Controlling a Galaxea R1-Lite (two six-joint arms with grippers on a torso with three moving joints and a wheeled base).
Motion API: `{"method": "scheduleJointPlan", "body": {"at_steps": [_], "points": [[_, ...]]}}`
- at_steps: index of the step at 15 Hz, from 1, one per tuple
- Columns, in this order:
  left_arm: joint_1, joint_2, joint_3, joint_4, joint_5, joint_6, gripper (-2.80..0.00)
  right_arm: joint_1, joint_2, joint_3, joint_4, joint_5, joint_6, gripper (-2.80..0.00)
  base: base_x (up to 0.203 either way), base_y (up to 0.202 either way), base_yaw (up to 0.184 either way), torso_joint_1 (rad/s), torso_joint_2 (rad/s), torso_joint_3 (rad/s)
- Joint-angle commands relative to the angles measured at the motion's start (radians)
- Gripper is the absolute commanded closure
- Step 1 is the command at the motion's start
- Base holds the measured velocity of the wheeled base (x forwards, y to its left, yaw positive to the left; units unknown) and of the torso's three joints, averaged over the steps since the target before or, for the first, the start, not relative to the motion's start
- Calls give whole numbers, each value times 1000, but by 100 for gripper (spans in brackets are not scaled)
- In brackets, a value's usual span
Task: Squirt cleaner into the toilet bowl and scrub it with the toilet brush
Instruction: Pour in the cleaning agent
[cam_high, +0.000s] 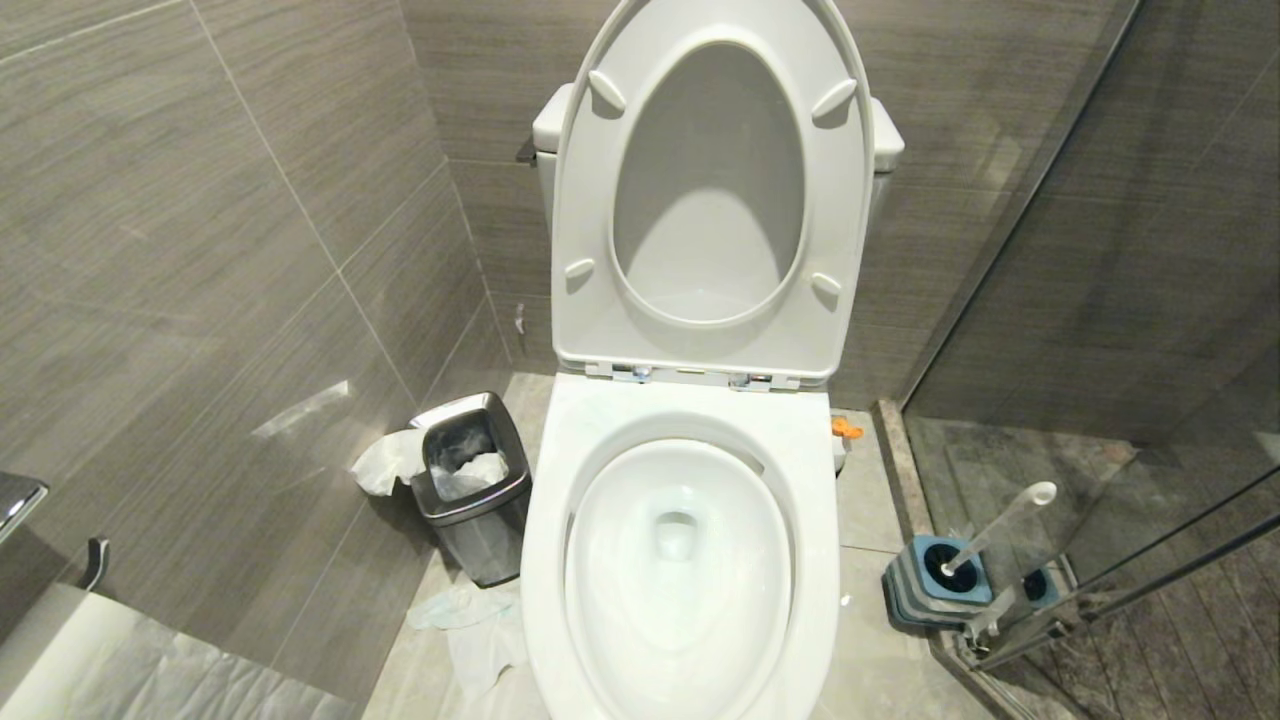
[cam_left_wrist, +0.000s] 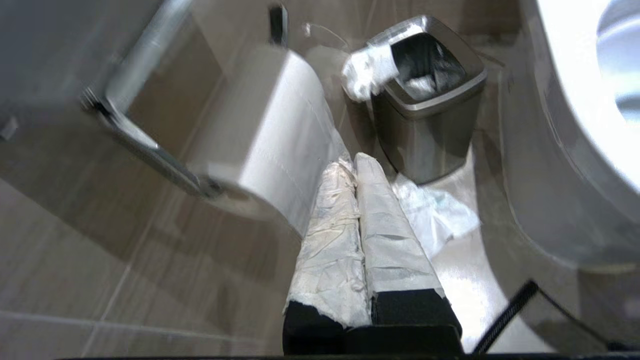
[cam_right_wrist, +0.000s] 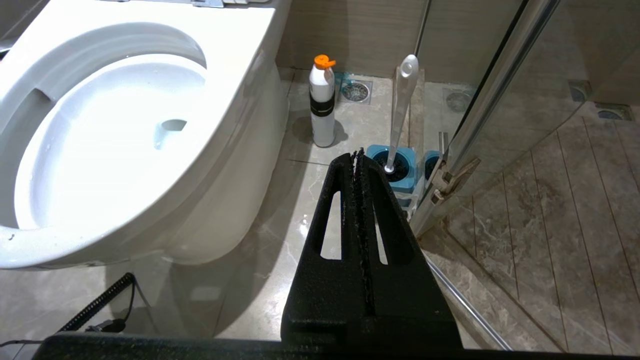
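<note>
1. Looking down from the head view, we see the toilet bowl (cam_high: 680, 560) with its seat and lid (cam_high: 710, 190) raised against the tank; neither of our arms shows in that view.
2. Our left gripper (cam_left_wrist: 350, 162) is closed, its two white-wrapped fingers (cam_left_wrist: 385, 235) pressed together with nothing between them.
3. Just ahead of the left gripper's tips stands a small steel waste bin (cam_left_wrist: 430, 120) with a dark liner and white paper hanging over its rim; crumpled paper (cam_left_wrist: 435, 215) lies on the floor beside the fingers.
4. On the other side of the left gripper, a toilet paper roll (cam_left_wrist: 275, 130) hangs on a metal holder (cam_left_wrist: 145, 140) fixed to the wall, close to the fingers.
5. Our right gripper (cam_right_wrist: 358, 152) is also closed and empty, its black fingers (cam_right_wrist: 340, 220) meeting in a thin seam.
6. Just beyond the right gripper's tips, the toilet brush (cam_right_wrist: 402, 105) stands in its blue-topped holder (cam_right_wrist: 397, 167), the white handle leaning up towards a glass shower door (cam_right_wrist: 505, 85).
7. A white bottle with an orange cap (cam_right_wrist: 322, 102) stands on the floor (cam_right_wrist: 280, 210) between the holder and the toilet bowl's side, a little further off than the brush.
8. We see clear water in the basin, with a faint blue-green tint.
</note>
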Motion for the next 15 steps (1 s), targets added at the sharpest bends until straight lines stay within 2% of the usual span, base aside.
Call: {"method": "scheduleJointPlan", "body": {"at_steps": [1,2,9,12,15], "points": [[-13,-103,-36,114,1,5,0,0,0,0,0,0,0,0,0,0,0,0,0,0],[-16,-115,-50,143,-1,7,0,0,0,0,0,0,0,0,0,0,0,0,0,0],[-17,-159,-44,143,-8,-3,0,0,0,0,0,0,0,0,0,0,0,0,0,0],[-17,-159,-28,143,-174,15,0,0,-2,0,0,0,0,0,0,0,0,0,0,0],[-17,-159,-11,143,-228,22,0,0,0,0,0,0,0,0,0,0,0,0,0,0]]}}
